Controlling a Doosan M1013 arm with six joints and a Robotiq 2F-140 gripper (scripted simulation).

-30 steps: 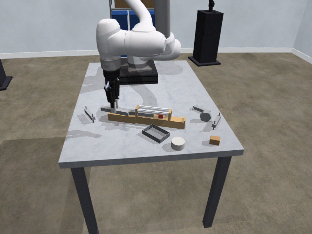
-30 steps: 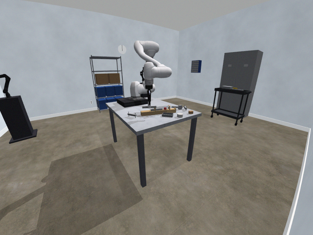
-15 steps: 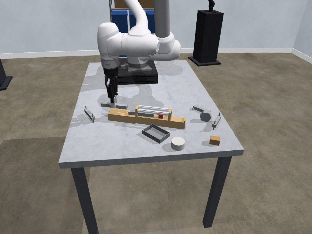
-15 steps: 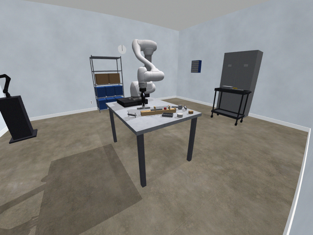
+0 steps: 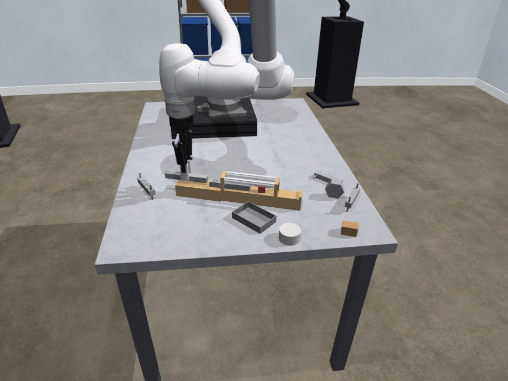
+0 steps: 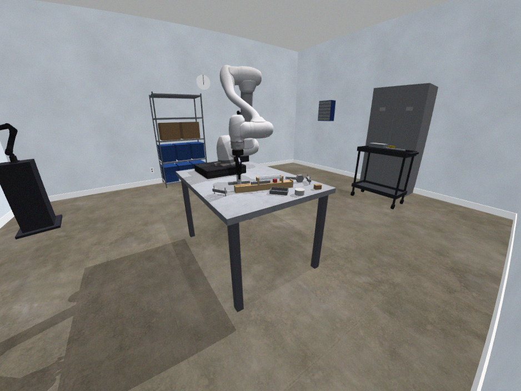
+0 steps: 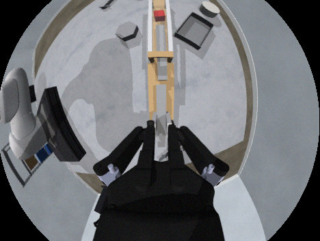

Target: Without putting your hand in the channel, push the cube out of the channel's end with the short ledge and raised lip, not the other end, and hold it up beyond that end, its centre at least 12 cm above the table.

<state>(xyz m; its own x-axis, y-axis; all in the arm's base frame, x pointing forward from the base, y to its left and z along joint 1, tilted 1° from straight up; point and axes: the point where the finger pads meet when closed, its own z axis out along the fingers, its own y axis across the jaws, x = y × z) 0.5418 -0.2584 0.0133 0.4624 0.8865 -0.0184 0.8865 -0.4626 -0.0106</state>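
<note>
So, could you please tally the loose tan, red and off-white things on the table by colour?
Tan: 2, the channel and the small block
Red: 1, the cube
Off-white: 1, the cylinder
Total: 4
</note>
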